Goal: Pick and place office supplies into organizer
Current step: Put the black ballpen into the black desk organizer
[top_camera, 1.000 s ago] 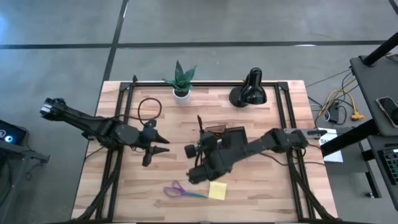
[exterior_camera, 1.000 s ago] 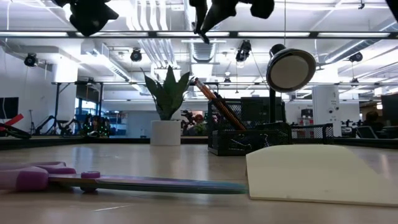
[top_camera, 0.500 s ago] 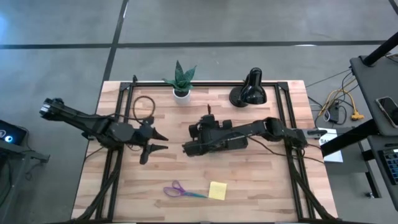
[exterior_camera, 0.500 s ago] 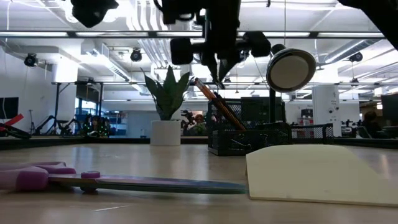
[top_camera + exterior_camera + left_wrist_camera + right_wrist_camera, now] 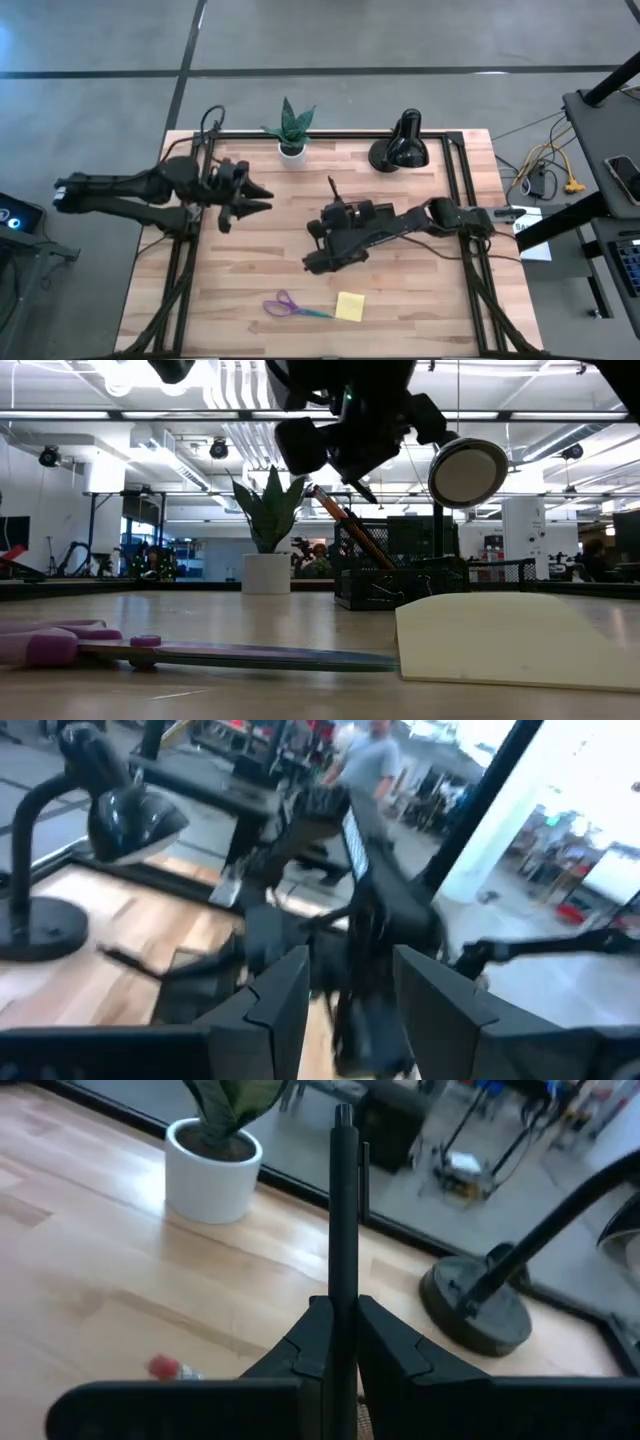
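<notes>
I see the black pen (image 5: 343, 1210) pinched between the right gripper (image 5: 338, 1342)'s closed fingers, sticking out well beyond their tips. It may tilt and miss the organizer (image 5: 400, 582) below if I release carelessly. The left gripper (image 5: 250, 197) waits open, well apart.

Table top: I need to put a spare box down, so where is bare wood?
Free: the front-left corner left of the scissors, and front-right beyond the sticky pad. Crowded: the middle, where the right tool holds a pen, and the plant and lamp behind.
</notes>
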`<act>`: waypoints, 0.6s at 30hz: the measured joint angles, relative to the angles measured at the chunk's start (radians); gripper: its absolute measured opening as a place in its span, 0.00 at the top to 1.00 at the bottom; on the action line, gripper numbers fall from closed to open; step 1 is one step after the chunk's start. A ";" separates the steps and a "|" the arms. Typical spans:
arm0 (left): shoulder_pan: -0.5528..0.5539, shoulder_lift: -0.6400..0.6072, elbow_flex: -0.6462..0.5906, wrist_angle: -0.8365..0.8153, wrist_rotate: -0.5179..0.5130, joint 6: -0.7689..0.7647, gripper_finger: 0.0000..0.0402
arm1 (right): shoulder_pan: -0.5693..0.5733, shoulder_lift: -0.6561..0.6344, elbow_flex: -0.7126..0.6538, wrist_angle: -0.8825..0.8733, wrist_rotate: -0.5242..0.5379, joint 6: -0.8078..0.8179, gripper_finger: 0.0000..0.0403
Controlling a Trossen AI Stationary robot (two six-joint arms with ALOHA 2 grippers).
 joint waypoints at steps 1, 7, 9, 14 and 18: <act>0.019 0.011 0.007 0.020 0.018 -0.006 0.68 | 0.002 0.000 -0.014 -0.001 0.011 -0.008 0.93; 0.088 0.066 -0.001 0.019 0.045 0.066 0.68 | 0.007 -0.003 -0.095 0.000 0.046 0.026 0.93; 0.118 0.097 -0.015 0.020 0.049 0.070 0.68 | 0.012 -0.006 -0.107 -0.001 0.076 0.020 0.93; 0.245 0.209 -0.023 0.101 0.124 0.064 0.68 | 0.015 -0.008 -0.135 0.001 0.171 -0.073 0.93; 0.334 0.323 -0.009 0.140 0.222 0.064 0.68 | 0.017 -0.008 -0.167 0.000 0.209 -0.100 0.93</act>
